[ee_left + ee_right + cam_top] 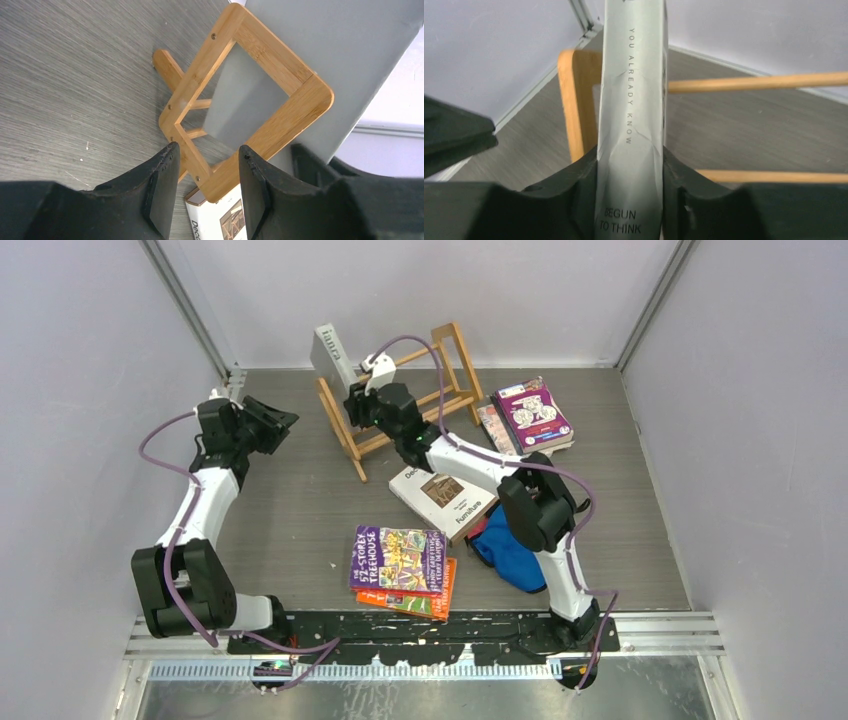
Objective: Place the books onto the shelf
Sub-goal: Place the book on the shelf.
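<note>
Nearest the arm bases, a purple "Treehouse" paperback lies flat on top of an orange paperback on the grey wood-grain table. Just to their right we see a crumpled blue cloth, partly under the right arm. Beyond these lies the white-and-brown "Decorate" book, flat on the table and near the front of the light-wood slatted shelf.

Off to the left, the left gripper hangs above the table with its jaws apart and nothing between them. Its camera looks at the shelf's square end piece.

Farther back, the shelf stands at an angle to the rear wall. The right gripper clamps the spine of a tall grey book, with one finger pressed to each side. That book stands upright at the shelf's left end, against the end piece. We cannot tell whether its lower edge sits on the slats.

At the far right, off the shelf, a second purple paperback tops a small stack. A pink-floral paperback lies partly beneath it, near the shelf's right end.
</note>
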You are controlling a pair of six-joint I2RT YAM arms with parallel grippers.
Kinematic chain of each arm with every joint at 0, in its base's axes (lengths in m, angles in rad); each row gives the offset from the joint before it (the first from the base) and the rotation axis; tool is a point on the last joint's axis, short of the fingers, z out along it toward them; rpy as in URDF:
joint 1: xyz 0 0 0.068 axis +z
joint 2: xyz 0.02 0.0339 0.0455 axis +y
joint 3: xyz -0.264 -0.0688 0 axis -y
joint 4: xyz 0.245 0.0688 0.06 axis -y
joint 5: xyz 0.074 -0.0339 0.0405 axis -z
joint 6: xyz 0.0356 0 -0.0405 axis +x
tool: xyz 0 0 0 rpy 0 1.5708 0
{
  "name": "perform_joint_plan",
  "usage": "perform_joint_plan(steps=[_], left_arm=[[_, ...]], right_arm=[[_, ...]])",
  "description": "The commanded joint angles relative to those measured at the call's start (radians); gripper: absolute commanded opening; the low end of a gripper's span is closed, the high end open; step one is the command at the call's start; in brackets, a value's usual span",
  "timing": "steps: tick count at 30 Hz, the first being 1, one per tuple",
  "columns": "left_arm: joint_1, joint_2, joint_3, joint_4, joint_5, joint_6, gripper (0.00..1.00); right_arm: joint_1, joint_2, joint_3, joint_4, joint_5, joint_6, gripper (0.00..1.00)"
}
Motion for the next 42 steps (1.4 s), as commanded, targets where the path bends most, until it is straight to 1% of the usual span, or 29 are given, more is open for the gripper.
perform_joint_plan(steps=[1, 2, 6, 15, 26, 31, 33, 37, 38, 42], left_arm=[[-0.013, -0.012, 0.003, 0.068, -0.012, 0.013, 0.47], [-0.014, -0.014, 0.002, 0.068, -0.011, 0.013, 0.47], [-0.021, -0.019, -0.003, 0.061, -0.014, 0.016, 0.47], [-0.033, -0.042, -0.011, 0.045, -0.023, 0.016, 0.47], [-0.046, -0.063, -0.011, 0.026, -0.043, 0.009, 0.48], [-0.046, -0.080, -0.010, 0.006, -0.054, 0.014, 0.48], [-0.046, -0.089, -0.006, -0.013, -0.055, 0.027, 0.48], [-0.046, -0.121, -0.028, -0.032, -0.047, 0.044, 0.49], [-0.046, -0.129, -0.039, -0.033, -0.040, 0.046, 0.49], [-0.045, -0.168, -0.072, -0.044, -0.001, 0.061, 0.49]], right_arm=[[0.042, -0.033, -0.049, 0.020, 0.043, -0.023, 0.51], [0.046, -0.038, -0.061, 0.024, 0.046, -0.021, 0.54], [0.064, -0.061, -0.101, 0.033, 0.065, -0.018, 0.58], [0.078, -0.130, -0.155, 0.041, 0.100, -0.045, 0.65], [0.087, -0.241, -0.171, 0.009, 0.107, -0.080, 0.68], [0.104, -0.322, -0.234, 0.022, 0.150, -0.093, 0.70], [0.106, -0.376, -0.259, -0.019, 0.197, -0.089, 0.70], [0.105, -0.503, -0.312, -0.178, 0.327, -0.056, 0.71], [0.105, -0.539, -0.331, -0.218, 0.360, -0.040, 0.73], [0.105, -0.662, -0.424, -0.396, 0.474, 0.077, 0.75]])
